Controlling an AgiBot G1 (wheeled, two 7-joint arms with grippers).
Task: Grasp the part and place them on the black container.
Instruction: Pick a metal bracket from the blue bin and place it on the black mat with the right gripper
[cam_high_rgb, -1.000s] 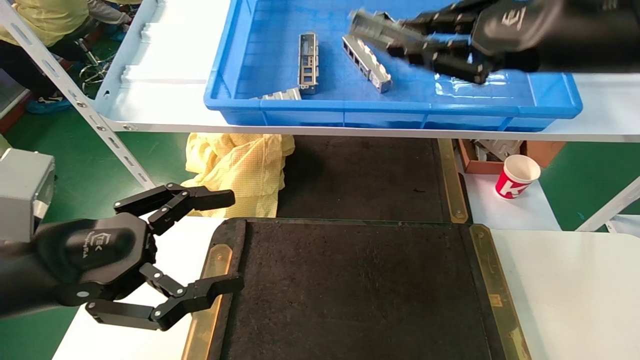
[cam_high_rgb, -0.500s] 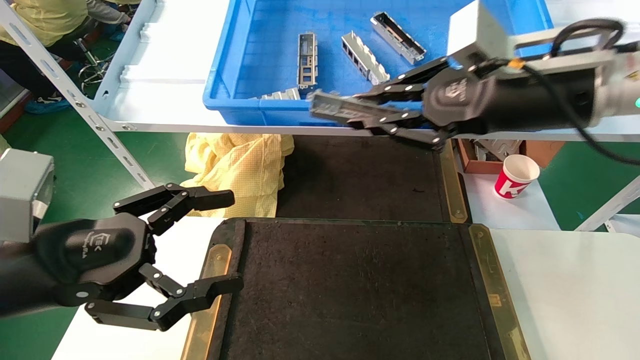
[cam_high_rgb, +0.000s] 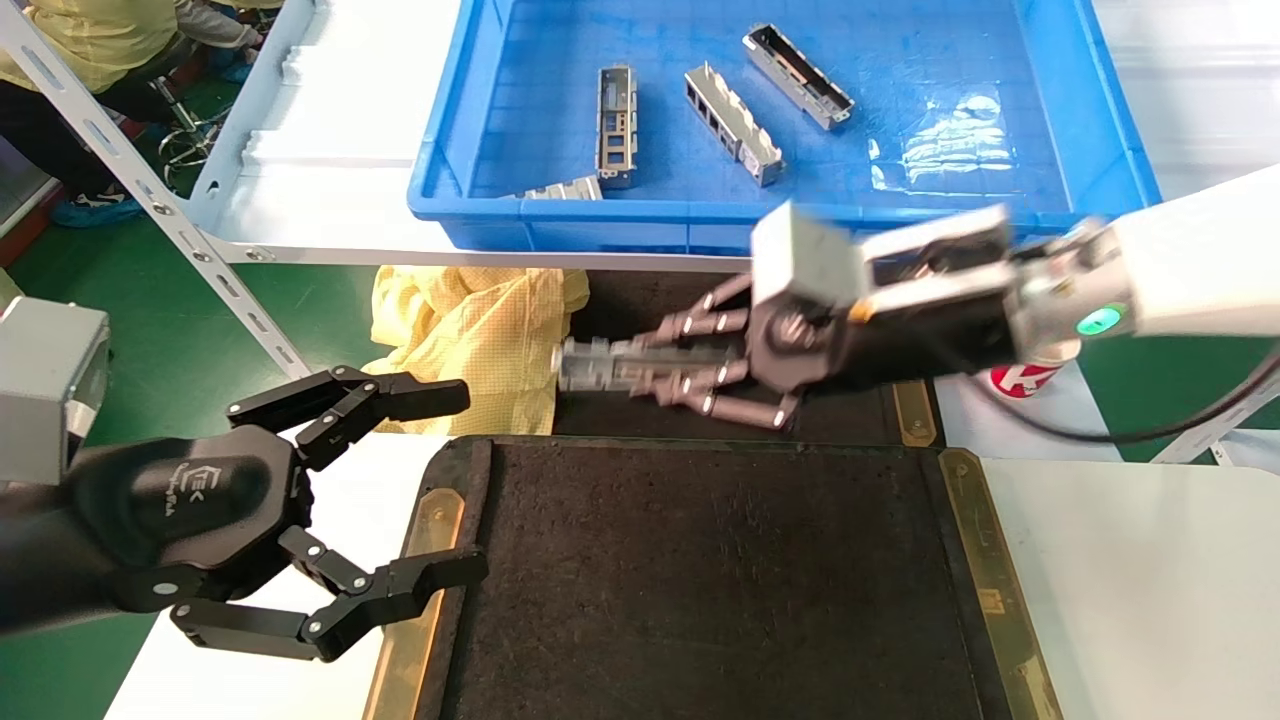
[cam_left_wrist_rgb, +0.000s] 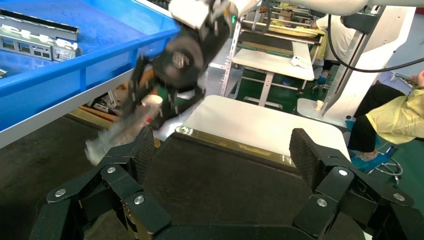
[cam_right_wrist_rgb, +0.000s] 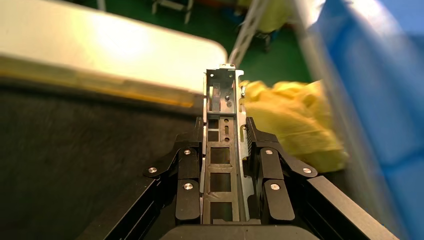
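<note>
Perhaps five parts (cam_high_rgb: 600, 365), two pincers (cam_high_rgb: 395, 490).

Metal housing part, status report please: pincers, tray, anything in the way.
Right pincer shut on metal housing part, just beyond black tray's far edge. Left pincer open, parked at tray's left edge. Tray surface shows nothing blocking.

Metal part (cam_right_wrist_rgb: 222, 150), seemingly felt-rough black container (cam_high_rgb: 720, 580)

The head camera looks forward and down from above onto the black container (cam_high_rgb: 720, 590) and the far blue crate (cam_high_rgb: 790, 215). The left wrist camera sits low, close behind the left gripper (cam_left_wrist_rgb: 222, 150), facing right across that container (cam_left_wrist_rgb: 220, 175). The right wrist camera looks closely along the right gripper (cam_right_wrist_rgb: 223, 150), facing left.
</note>
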